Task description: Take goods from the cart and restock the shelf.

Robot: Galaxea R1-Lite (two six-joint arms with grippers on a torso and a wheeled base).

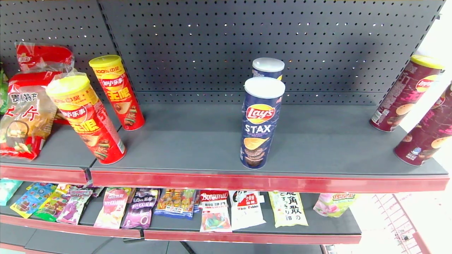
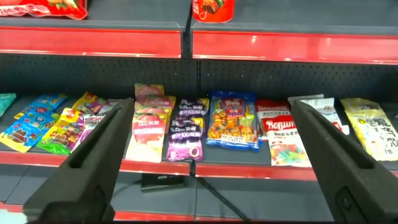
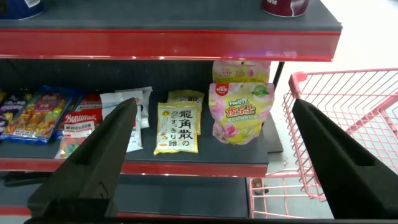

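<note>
Standing upright near the middle of the upper shelf [image 1: 197, 141], a blue chip can [image 1: 260, 123] sits close to the front edge, with a second blue can [image 1: 267, 67] just behind it at 12 o'clock. Toward 9 o'clock stand a front red can [image 1: 86, 120] and a rear red can [image 1: 118, 92], both yellow-lidded, with bagged snacks [image 1: 26, 113] beyond them. Toward 3 o'clock stand a rear maroon can [image 1: 406, 93] and a front maroon can [image 1: 427, 130].

The lower shelf [image 1: 247, 237] carries a row of flat candy bags [image 1: 215, 211]. A pink wire cart [image 3: 348, 124] stands just past that shelf's 3 o'clock end.

The left gripper [image 2: 211, 106] hangs before the lower shelf, its fingers [image 2: 93, 162] spread wide apart and empty. The right gripper [image 3: 214, 102] hangs near the cart, fingers likewise wide apart, holding nothing.
</note>
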